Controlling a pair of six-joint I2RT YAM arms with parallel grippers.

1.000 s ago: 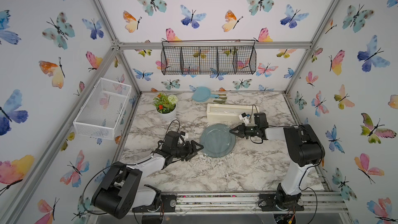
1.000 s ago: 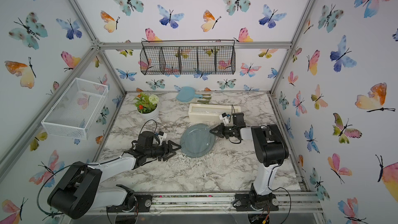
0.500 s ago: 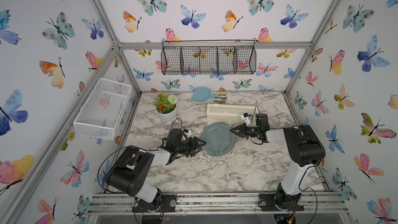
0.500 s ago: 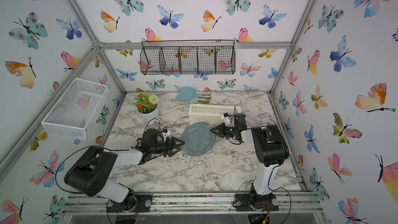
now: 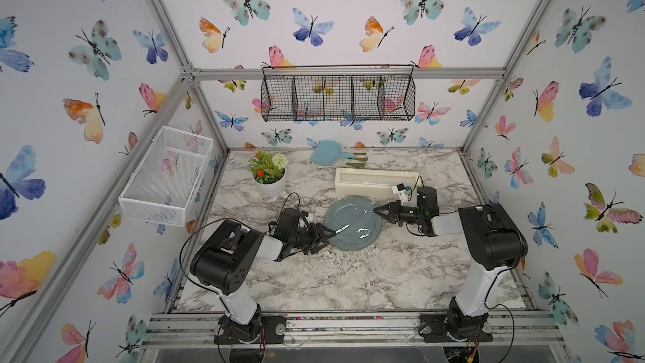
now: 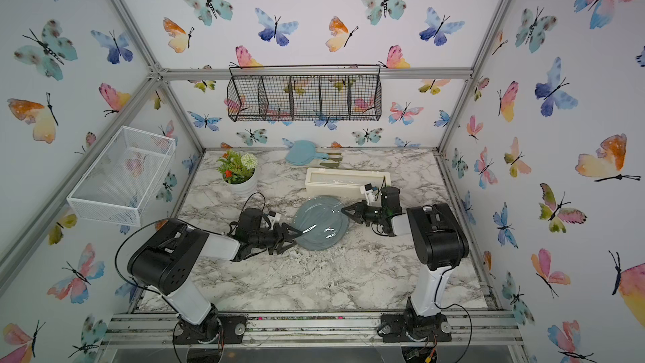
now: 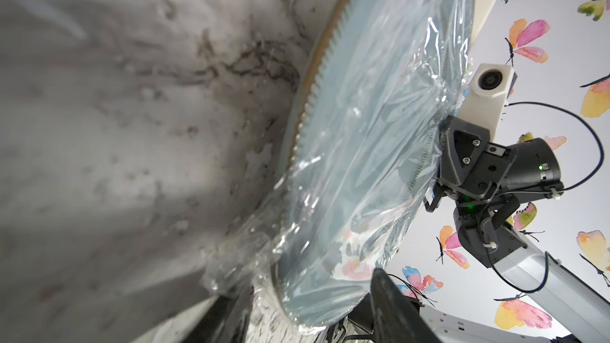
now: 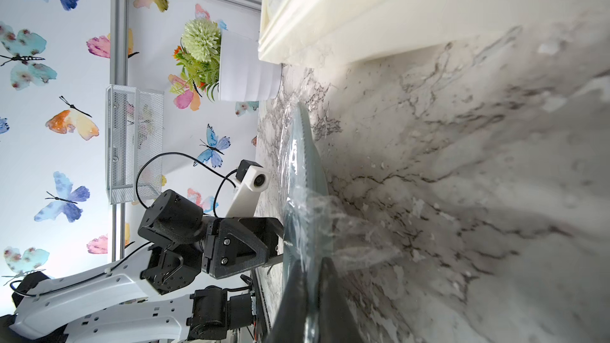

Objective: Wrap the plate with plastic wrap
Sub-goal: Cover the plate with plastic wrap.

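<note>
Left pincer sits just left of centre in both top views, jaws moderately apart around the left rim of the round, muted grey-blue dinner plate. This plate lies at mid-frame on the white-and-grey marbled desk. At its upper-right rim the right pincer is closed tight on the edge. Thin, clear, glinting plastic wrap covers the plate, and the long cream-white dispenser box lies just above it in the frame. In the left wrist view the plate has wrinkled plastic wrap stretched over it and bunched against the desk at the near rim. One dark finger is over the plate's face and the other under the rim, the gap far wider than the rim, and the right pincer clamps the far rim. In the right wrist view the plate is edge-on, its wrapped rim pinched between the two dark fingers. The left pincer is at the opposite rim.
</note>
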